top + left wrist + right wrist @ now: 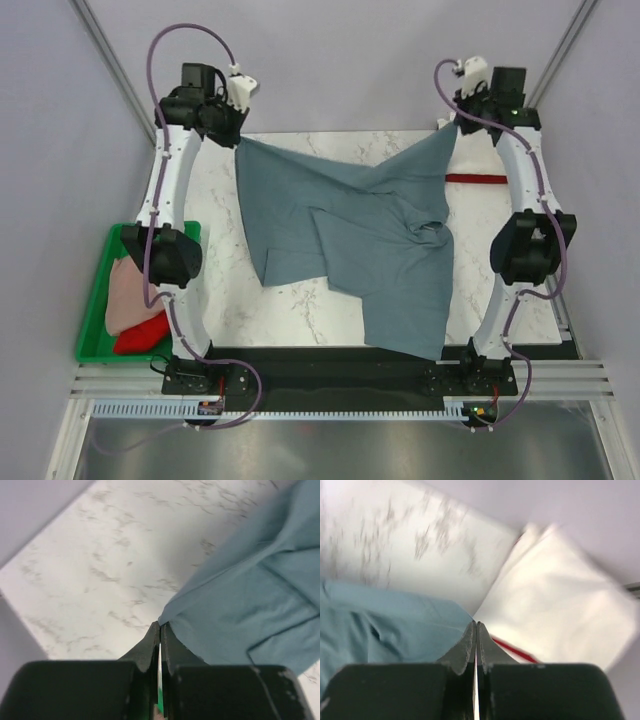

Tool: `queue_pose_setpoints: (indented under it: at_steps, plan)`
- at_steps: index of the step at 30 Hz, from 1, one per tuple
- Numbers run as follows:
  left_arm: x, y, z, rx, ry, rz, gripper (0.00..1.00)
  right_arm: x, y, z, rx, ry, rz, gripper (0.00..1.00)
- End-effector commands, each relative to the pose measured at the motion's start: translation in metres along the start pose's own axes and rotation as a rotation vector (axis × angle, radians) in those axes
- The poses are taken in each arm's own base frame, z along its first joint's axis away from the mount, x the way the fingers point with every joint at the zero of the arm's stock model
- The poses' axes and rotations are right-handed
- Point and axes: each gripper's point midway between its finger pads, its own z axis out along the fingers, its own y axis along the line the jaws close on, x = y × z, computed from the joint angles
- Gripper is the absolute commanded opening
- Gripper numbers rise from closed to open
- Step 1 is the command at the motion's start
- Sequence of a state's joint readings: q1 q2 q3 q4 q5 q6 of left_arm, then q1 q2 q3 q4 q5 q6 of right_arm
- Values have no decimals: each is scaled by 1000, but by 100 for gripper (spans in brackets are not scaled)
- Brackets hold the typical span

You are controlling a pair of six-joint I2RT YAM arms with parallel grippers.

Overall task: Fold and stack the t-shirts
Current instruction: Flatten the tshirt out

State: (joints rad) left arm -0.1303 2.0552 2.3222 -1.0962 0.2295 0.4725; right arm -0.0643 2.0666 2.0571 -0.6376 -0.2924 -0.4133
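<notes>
A slate blue-grey t-shirt point(350, 240) is spread over the marble table, its near part hanging over the front edge. My left gripper point(238, 140) is shut on its far left corner point(167, 615), held up at the back left. My right gripper point(455, 125) is shut on its far right corner point(465, 614), held up at the back right. A folded white t-shirt point(555, 590) lies on a red one point(512, 651) under the right gripper; the red edge shows in the top view point(475, 178). A pale pink t-shirt point(128, 295) and a red t-shirt point(140, 337) lie in the green tray.
The green plastic tray point(95, 300) stands on the table's left side by the left arm. The marble table point(215, 290) ends at a black front bar near the arm bases. Grey walls close in on both sides and the back.
</notes>
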Motion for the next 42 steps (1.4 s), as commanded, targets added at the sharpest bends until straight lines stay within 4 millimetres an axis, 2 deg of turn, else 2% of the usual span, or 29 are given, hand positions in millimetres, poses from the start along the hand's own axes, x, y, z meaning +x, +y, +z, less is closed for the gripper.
queue_pose_setpoints:
  at_steps: [1, 2, 3, 4, 5, 6, 7, 9, 10, 11, 12, 13, 16, 17, 18, 19, 20, 23, 24, 25, 26, 27, 28, 33, 35, 38, 39, 40, 42]
  plan:
    - [-48, 36, -78, -207, -189, 16, 2, -102, -52, -96, 233, -284, 10, 0]
    - [-52, 40, -89, -239, -208, 9, 2, -115, -59, -121, 271, -328, 8, 0]
    - [-58, 40, -107, -264, -238, 5, 2, -124, -64, -135, 308, -361, 0, 0]
    - [-61, 42, -117, -284, -257, -6, 2, -130, -65, -148, 327, -381, -10, 0]
    - [-64, 42, -127, -294, -277, -13, 2, -142, -65, -174, 355, -418, -38, 0]
    - [-67, 42, -139, -311, -298, -18, 2, -147, -65, -188, 373, -438, -51, 0]
    - [-71, 40, -158, -333, -330, -14, 2, -156, -62, -213, 397, -471, -70, 0]
    - [-74, 38, -179, -359, -362, -9, 2, -157, -58, -233, 419, -483, -105, 0]
    - [-78, 33, -201, -376, -397, -3, 2, -164, -52, -262, 445, -523, -122, 0]
    - [-77, 29, -209, -376, -409, -3, 2, -165, -49, -275, 459, -537, -137, 0]
    - [-78, 26, -218, -379, -426, -2, 2, -162, -46, -279, 463, -545, -142, 0]
    - [-80, 19, -242, -393, -468, 5, 2, -168, -37, -308, 484, -590, -157, 0]
    - [-77, 8, -270, -406, -512, 10, 2, -173, -21, -342, 487, -652, -181, 0]
    - [-73, 0, -291, -423, -541, 14, 2, -178, -12, -367, 501, -695, -196, 0]
    - [-71, -4, -300, -430, -556, 21, 2, -181, -6, -381, 508, -719, -206, 0]
    - [-67, -7, -302, -428, -554, 26, 2, -185, 1, -405, 526, -760, -215, 0]
    - [-64, -17, -325, -445, -596, 46, 2, -187, 5, -417, 537, -780, -219, 0]
    - [-52, -32, -339, -435, -615, 70, 2, -190, 20, -463, 580, -853, -235, 0]
    - [-46, -42, -358, -445, -650, 84, 2, -189, 23, -473, 594, -867, -236, 0]
    - [-39, -44, -355, -441, -635, 87, 2, -188, 31, -493, 612, -896, -252, 0]
    - [-35, -47, -359, -447, -637, 92, 2, -187, 34, -503, 626, -909, -263, 0]
    - [-28, -55, -375, -464, -663, 104, 2, -187, 37, -516, 647, -925, -269, 0]
    - [-21, -58, -372, -459, -650, 108, 2, -185, 44, -533, 669, -949, -282, 0]
    - [-2, -77, -407, -504, -708, 142, 2, -183, 61, -596, 765, -1037, -313, 0]
    - [-2, -80, -421, -529, -734, 151, 2, -185, 68, -626, 809, -1092, -306, 0]
    - [-7, -83, -451, -575, -795, 166, 2, -191, 75, -655, 837, -1158, -310, 0]
    - [-8, -84, -459, -587, -813, 171, 2, -193, 83, -677, 861, -1204, -324, 0]
    - [-13, -85, -474, -608, -845, 183, 2, -198, 81, -679, 866, -1215, -330, 0]
    - [-18, -86, -487, -631, -871, 198, 2, -200, 85, -698, 905, -1253, -350, 0]
